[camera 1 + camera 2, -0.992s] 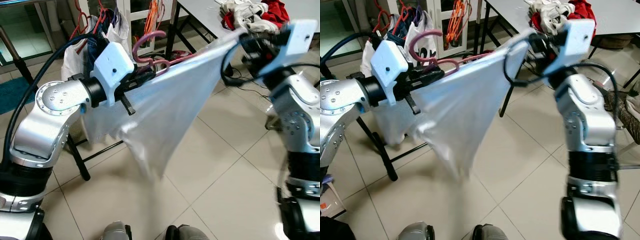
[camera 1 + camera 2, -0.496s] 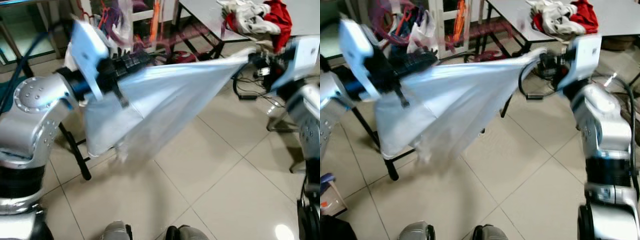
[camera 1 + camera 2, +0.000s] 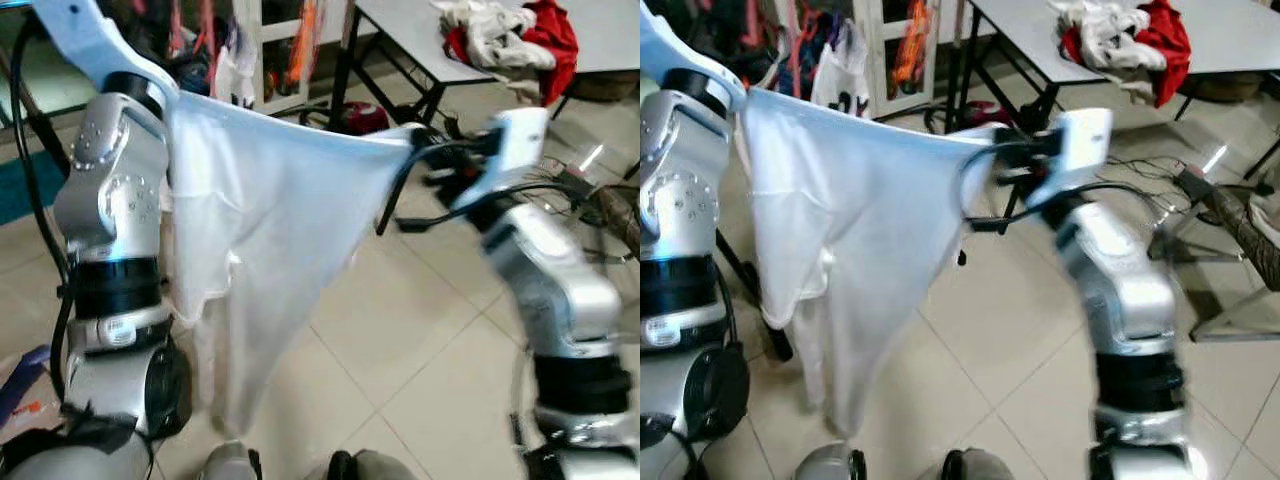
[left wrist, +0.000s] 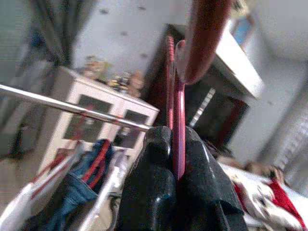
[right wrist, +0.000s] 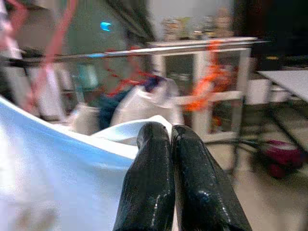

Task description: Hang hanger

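Hanger [image 4: 179, 120], a thin pink plastic one, sits pinched between my left gripper's [image 4: 174, 166] glossy black fingers in the left wrist view, its flat stem rising out of them toward a thicker, rounded dark-red curve overhead. Behind it I see a slim metal rail [image 4: 72, 107] running crosswise, a white cabinet with glass doors [image 4: 96, 120], and blue and red clothes [image 4: 91, 168] hanging below the rail.

From the left eye view, my left arm is raised high with its silver, rounded joints showing, and a white garment [image 3: 270, 230] hangs from near its top. The cloth is thin and smooth, stretched into a taut upper edge that runs across to my right gripper [image 3: 425, 140], then falls in a long tapering fold toward the tiled floor [image 3: 420, 340]. Beyond it stands a grey surface [image 3: 420, 35] on black legs, carrying a crumpled pile of red and white cloth [image 3: 510, 35].

In the right eye view the same sheet sags softly below my left arm, with a loose fold down its left side.

My right wrist view shows the two rounded black fingers clenched together on the corner of the white garment, which spreads away smooth and pale.
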### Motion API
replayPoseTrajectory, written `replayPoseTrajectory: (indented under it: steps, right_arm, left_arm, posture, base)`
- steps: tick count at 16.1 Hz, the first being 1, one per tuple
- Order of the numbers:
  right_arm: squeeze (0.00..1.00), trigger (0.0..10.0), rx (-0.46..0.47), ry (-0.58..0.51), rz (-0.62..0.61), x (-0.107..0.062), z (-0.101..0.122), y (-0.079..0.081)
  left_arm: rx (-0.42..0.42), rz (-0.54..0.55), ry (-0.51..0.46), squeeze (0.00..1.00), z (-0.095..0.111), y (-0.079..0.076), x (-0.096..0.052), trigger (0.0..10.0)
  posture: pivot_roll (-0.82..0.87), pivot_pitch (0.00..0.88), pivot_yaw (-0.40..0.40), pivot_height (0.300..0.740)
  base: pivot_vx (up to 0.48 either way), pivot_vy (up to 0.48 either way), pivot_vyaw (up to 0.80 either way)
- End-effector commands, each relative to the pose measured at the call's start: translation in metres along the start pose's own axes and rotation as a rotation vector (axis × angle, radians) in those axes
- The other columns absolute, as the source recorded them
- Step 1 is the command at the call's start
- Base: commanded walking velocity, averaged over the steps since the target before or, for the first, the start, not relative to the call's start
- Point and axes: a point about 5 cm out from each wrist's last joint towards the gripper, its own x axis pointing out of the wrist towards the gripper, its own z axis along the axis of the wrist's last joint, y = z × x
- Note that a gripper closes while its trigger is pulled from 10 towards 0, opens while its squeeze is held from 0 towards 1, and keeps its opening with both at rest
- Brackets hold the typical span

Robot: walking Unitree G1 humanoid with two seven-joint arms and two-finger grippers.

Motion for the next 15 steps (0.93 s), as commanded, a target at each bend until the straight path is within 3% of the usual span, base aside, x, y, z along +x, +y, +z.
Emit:
replayPoseTrajectory:
  steps: [1,4,5,6,7,8,9,10,11,12,13,15]
  right_arm:
    - [0.00,0.0,0.028,0.010,0.051,-0.001,-0.005,0.015]
    - [0.00,0.0,0.089,-0.016,0.218,0.001,-0.006,0.053]
    - [0.00,0.0,0.103,-0.012,0.342,0.000,-0.007,0.075]
    - [0.00,0.0,0.074,0.032,0.383,-0.003,-0.015,0.082]
    - [0.00,0.0,0.034,0.092,0.345,-0.004,-0.026,0.076]
    - [0.00,0.0,0.012,0.125,0.294,-0.005,-0.033,0.069]
    - [0.00,0.0,-0.012,0.167,0.079,-0.011,-0.044,0.037]
    - [0.00,0.0,0.011,0.147,-0.066,-0.018,-0.041,0.016]
    - [0.00,0.0,0.013,0.138,-0.121,-0.022,-0.039,0.008]
    - [0.00,0.0,-0.009,0.119,-0.258,-0.033,-0.034,-0.013]
    - [0.00,10.0,-0.052,0.124,-0.402,-0.046,-0.028,-0.032]
    - [0.00,10.0,-0.073,0.115,-0.440,-0.055,-0.023,-0.039]
  left_arm:
    - [-0.095,0.020,-0.042,0.00,0.011,-0.010,0.009,10.0]
    - [-0.203,0.077,-0.036,0.00,0.011,-0.019,0.017,10.0]
    - [-0.231,0.104,-0.051,0.00,0.012,-0.017,0.020,10.0]
    - [-0.277,0.030,-0.035,0.00,0.011,-0.022,0.021,10.0]
    - [-0.318,-0.081,-0.017,0.00,0.011,-0.031,0.019,10.0]
    - [-0.289,-0.127,-0.005,0.00,0.010,-0.034,0.016,10.0]
    - [-0.024,-0.162,0.085,0.00,-0.002,-0.028,0.005,10.0]
    - [0.158,-0.185,0.140,0.00,-0.014,-0.020,-0.009,10.0]
    - [0.224,-0.202,0.167,0.00,-0.021,-0.016,-0.015,10.0]
    - [0.346,-0.212,0.258,0.00,-0.039,-0.005,-0.033,10.0]
    - [0.382,-0.188,0.397,0.00,-0.062,0.008,-0.054,10.0]
    - [0.370,-0.141,0.465,0.00,-0.078,0.020,-0.076,10.0]
  posture:
    - [0.02,0.036,-0.089,0.740]
    - [0.02,0.031,-0.088,0.740]
    - [0.02,0.029,-0.087,0.740]
    - [0.02,0.030,-0.086,0.740]
    - [0.02,0.031,-0.085,0.740]
    - [0.02,0.031,-0.085,0.740]
    - [0.02,0.033,-0.084,0.740]
    - [0.02,0.036,-0.089,0.740]
    - [0.02,0.041,-0.099,0.740]
    - [0.03,0.048,-0.110,0.740]
    - [0.03,0.051,-0.107,0.740]
    - [0.02,0.055,-0.096,0.740]
  base:
    - [0.000,0.000,0.00]
    - [0.000,0.000,0.00]
    - [0.000,0.000,0.00]
    - [0.000,0.000,0.00]
    - [0.000,0.000,0.00]
    - [0.000,0.000,0.00]
    - [0.000,0.000,0.00]
    - [0.000,0.000,0.00]
    - [0.000,0.000,0.00]
    - [0.000,0.000,0.00]
    - [0.000,0.000,0.00]
    - [0.000,0.000,0.00]
